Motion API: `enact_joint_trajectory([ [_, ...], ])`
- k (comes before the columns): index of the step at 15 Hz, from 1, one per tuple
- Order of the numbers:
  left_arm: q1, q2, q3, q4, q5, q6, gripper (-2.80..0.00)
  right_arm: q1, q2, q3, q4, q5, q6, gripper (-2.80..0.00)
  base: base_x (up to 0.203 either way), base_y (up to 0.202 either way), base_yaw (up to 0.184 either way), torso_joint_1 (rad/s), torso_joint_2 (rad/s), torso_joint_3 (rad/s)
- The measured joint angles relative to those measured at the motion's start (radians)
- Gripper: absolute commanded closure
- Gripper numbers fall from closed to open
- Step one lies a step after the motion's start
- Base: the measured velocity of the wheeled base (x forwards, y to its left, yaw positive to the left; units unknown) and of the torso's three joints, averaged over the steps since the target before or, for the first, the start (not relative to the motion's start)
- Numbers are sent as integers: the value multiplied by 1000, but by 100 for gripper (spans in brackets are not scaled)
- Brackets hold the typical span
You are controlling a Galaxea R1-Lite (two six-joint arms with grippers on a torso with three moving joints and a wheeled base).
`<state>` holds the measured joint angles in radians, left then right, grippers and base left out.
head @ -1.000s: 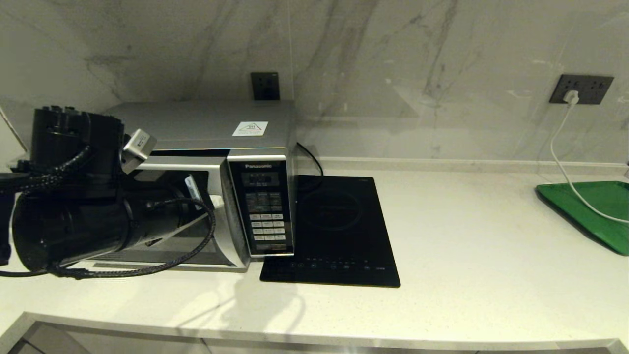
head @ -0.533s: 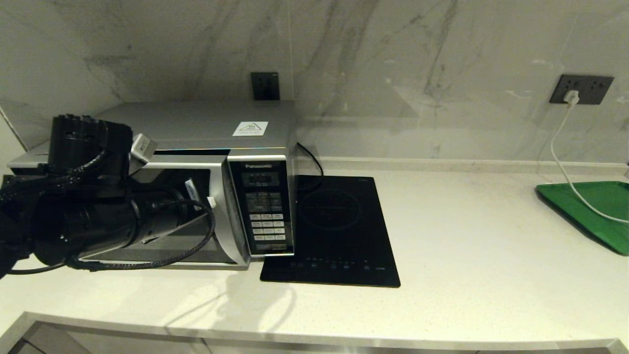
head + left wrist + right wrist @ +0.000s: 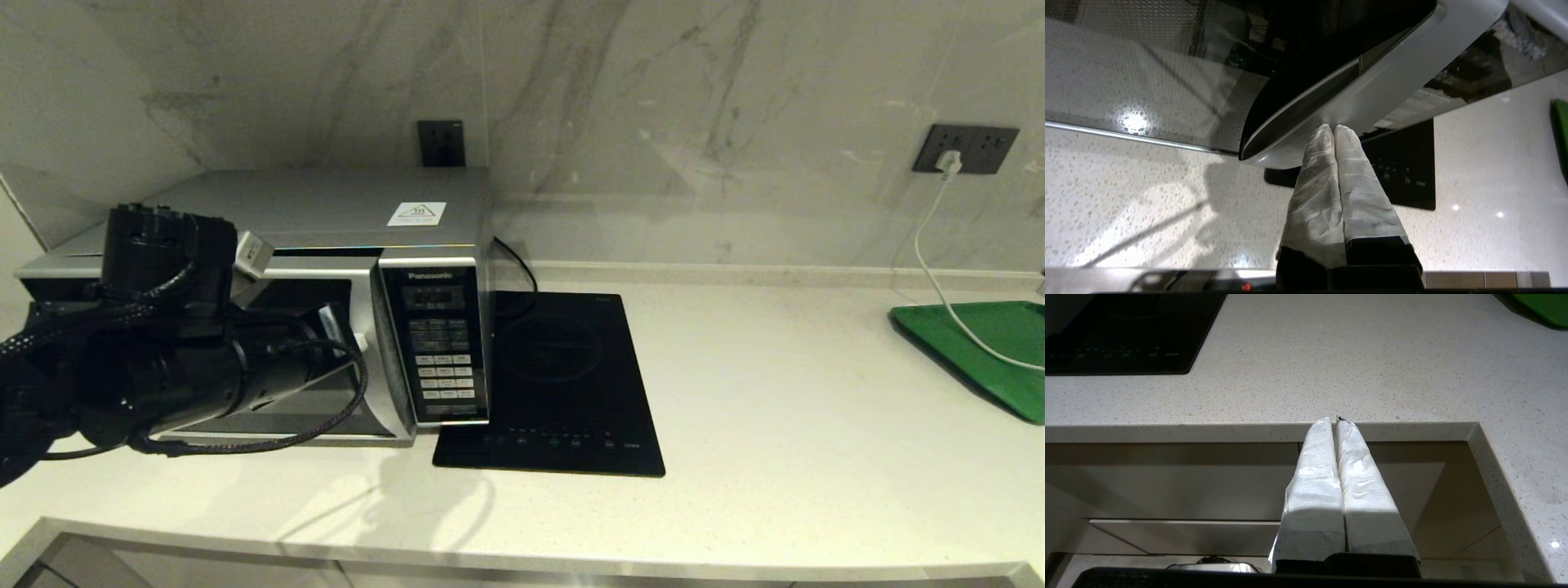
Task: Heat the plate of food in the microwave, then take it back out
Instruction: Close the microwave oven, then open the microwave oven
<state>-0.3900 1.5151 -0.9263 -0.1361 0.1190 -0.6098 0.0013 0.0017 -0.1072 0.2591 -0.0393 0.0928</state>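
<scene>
From my remote seat the kitchen reads dim and warm, lit from overhead. The pale counter [image 3: 775, 392] is the brightest surface; the arm's shadow falls soft across its front edge. In the left wrist view, a lamp's glare blooms on the microwave [image 3: 1331, 81] door glass, which mirrors the speckled stone. The hob [image 3: 563, 384] sinks to near black. The head view bows slightly at its edges.

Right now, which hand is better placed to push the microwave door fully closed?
Left. The left hand, shut, touches the silver edge of the microwave door. The right hand hangs below the counter edge, away.
</scene>
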Motion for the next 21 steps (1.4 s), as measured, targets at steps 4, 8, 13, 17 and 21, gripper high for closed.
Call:
enact_joint_trajectory([
  [4,1,28,23,-83,43,5,0,0,0,0,0,0,0,0,0,0,0,0,0,0],
  [8,-1,32,40,-83,49,4,0,0,0,0,0,-1,0,0,0,0,0,0,0,0],
  [13,-33,-43,136,-81,43,4,0,0,0,0,0,0,0,0,0,0,0,0,0,0],
  [17,-90,-58,240,-91,43,-1,0,0,0,0,0,0,0,0,0,0,0,0,0,0],
  [21,-128,39,283,-244,89,2,0,0,0,0,0,0,0,0,0,0,0,0,0,0],
])
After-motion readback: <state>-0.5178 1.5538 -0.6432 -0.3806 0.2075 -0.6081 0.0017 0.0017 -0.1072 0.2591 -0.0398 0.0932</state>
